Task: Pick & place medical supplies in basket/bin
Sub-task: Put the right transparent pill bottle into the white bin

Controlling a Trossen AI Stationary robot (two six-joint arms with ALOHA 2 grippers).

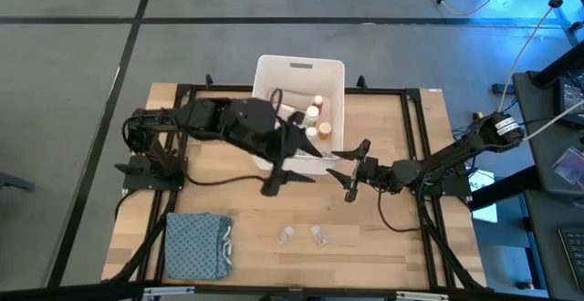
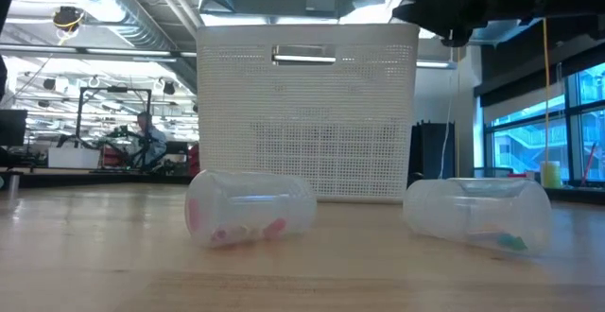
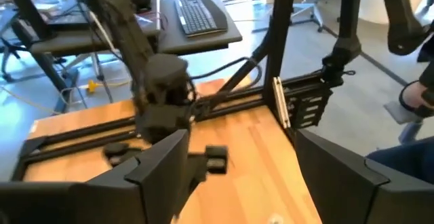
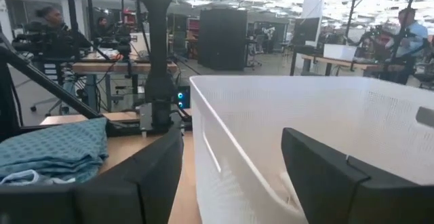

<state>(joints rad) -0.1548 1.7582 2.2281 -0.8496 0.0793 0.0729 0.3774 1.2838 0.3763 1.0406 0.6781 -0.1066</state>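
Both jaws are spread and hold nothing. The left gripper (image 1: 290, 175) hangs by the near wall of the bin (image 1: 274, 68). The right gripper (image 1: 351, 175) is just beside it. Two clear vials (image 1: 302, 235) lie on the desk (image 1: 401, 246), nearer the camera than both. Each lies on its side, with small coloured bits inside. The left arm is higher than the right. Bottles (image 1: 315, 119) sit in the bin.

overhead, table-level, two wrist views, shared tub (image 1: 299, 68)
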